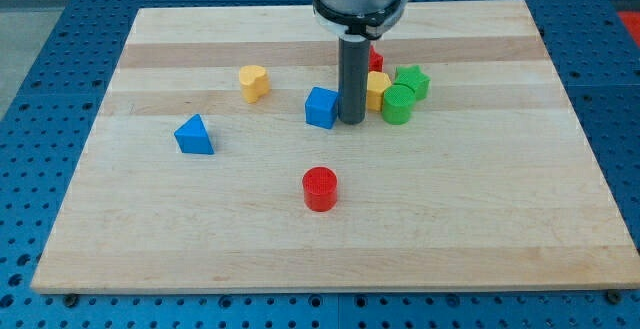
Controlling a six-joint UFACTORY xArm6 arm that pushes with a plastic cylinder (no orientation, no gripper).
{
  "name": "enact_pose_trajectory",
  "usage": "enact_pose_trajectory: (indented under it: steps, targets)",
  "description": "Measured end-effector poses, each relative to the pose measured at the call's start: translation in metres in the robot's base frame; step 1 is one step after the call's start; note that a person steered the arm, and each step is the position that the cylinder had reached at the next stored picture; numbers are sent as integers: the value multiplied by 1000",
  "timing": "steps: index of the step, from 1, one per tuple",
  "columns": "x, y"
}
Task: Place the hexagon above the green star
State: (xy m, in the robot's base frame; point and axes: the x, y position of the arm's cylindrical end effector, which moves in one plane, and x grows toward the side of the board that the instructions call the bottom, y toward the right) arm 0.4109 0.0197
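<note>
Nearest the view's bottom, a red cylinder stands alone on the wooden board, well apart from everything else. Farther up and toward the view's left sits a blue triangular block, and beyond it a yellow heart-like block.

Mid-board, my tip rests on the surface, wedged between a blue cube-like block on the view's left and the cluster on the view's right. I carry no fingers or jaws, only the bare rod, so nothing is held; contact is by the rod's side alone. The tip appears to touch or nearly touch the blue block, though I cannot tell for certain.

Just to the view's right of the tip lies the yellow hexagon, partly hidden by the rod. It touches a green cylinder below-right of it, and the green star sits just beyond, at the view's right of the hexagon. A red block peeks out behind the rod, its shape unclear.

So the hexagon lies right of my tip and level with the star, not above it. My judgement: the push must carry the hexagon toward the view's top and then rightward, and the red block behind crowds that path.
</note>
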Motion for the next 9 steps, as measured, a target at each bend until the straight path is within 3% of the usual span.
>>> enact_pose_trajectory:
  steps: [6, 9]
  targets:
    - [1, 17]
    - [-39, 19]
